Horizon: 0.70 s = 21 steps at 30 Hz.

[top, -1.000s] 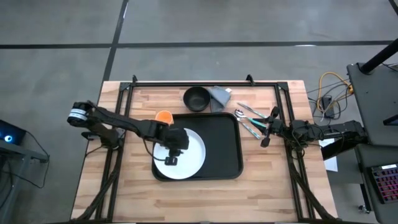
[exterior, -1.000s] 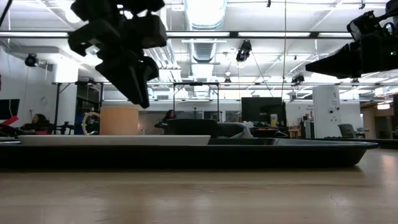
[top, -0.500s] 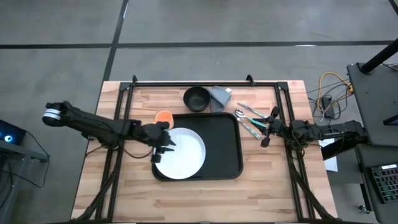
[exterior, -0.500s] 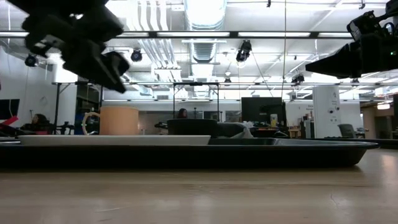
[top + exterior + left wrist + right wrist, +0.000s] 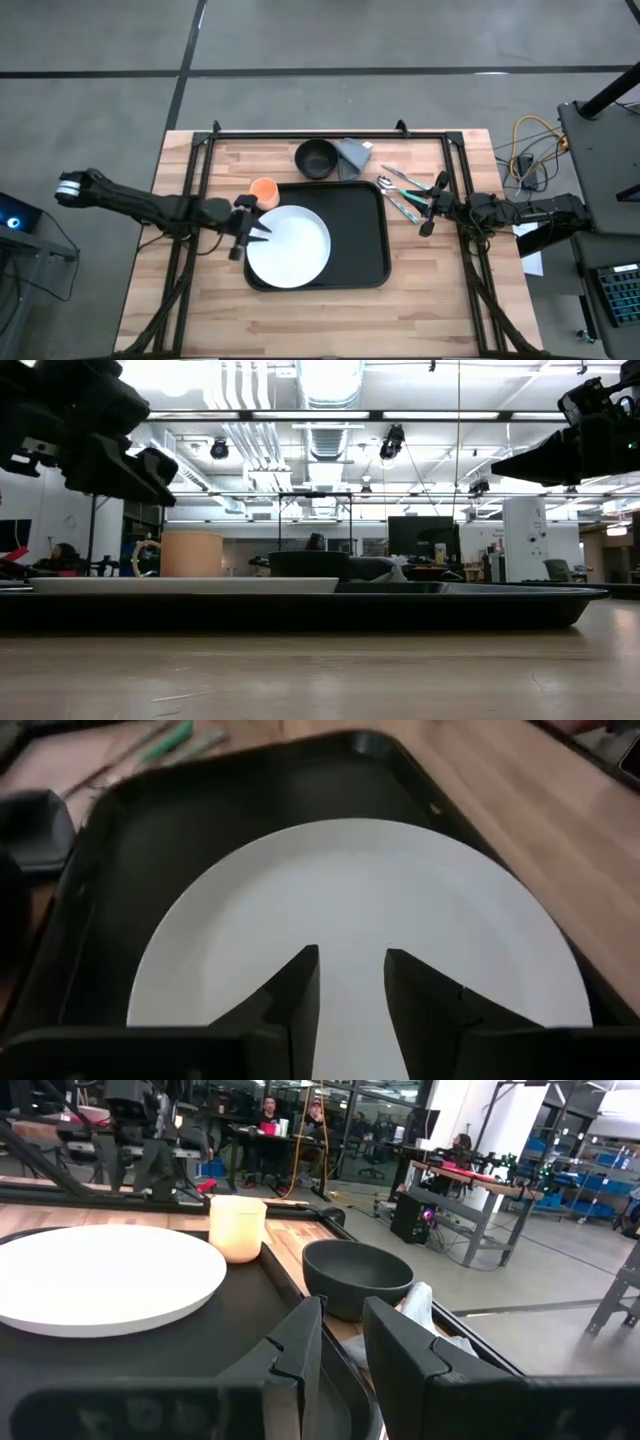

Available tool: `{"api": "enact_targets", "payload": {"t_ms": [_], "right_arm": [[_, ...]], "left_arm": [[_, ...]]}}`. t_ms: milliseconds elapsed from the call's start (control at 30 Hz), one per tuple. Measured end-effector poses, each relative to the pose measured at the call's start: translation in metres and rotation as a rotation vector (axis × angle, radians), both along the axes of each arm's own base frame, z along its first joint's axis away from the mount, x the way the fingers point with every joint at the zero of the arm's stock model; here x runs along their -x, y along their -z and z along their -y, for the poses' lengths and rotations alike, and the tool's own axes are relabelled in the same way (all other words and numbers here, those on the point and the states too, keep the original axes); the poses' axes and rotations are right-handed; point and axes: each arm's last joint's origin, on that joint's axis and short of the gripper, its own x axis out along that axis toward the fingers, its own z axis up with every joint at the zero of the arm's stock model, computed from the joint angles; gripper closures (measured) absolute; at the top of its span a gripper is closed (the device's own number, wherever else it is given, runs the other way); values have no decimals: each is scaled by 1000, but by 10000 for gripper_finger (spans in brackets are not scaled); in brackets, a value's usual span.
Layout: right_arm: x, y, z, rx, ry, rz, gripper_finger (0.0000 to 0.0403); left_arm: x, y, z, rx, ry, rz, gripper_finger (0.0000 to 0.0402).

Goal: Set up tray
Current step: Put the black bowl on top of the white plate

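Matt black tray (image 5: 362,235); wood-plank table (image 5: 330,312).

- The left arm (image 5: 150,206) is long, thin and dark, with a shiny silver ring at its far end.
- The right arm (image 5: 520,211) is dark too, with black cables.
- Each gripper has two flat black fingers (image 5: 300,995).

tray (image 5: 365,240): middle of the worktop (image 5: 330,315)
plate (image 5: 290,246): in the tray's left part
cup (image 5: 263,189): in the tray's far left corner
bowl (image 5: 317,158): behind the tray, right of the cup
cloth (image 5: 353,154): touching the bowl's right side
cutlery (image 5: 398,193): right of the tray, near its far right corner
left gripper (image 5: 247,225): at the plate's left edge
right gripper (image 5: 433,205): right of the cutlery
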Motion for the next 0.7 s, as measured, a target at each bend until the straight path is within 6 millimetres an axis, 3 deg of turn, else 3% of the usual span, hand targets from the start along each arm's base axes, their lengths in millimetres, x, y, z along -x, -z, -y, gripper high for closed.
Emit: {"api": "enact_targets", "payload": {"t_ms": [700], "right_arm": [[0,0,0,0,0,1,335]], "left_arm": [[40,-1,-4,45,-5,293,305]]}}
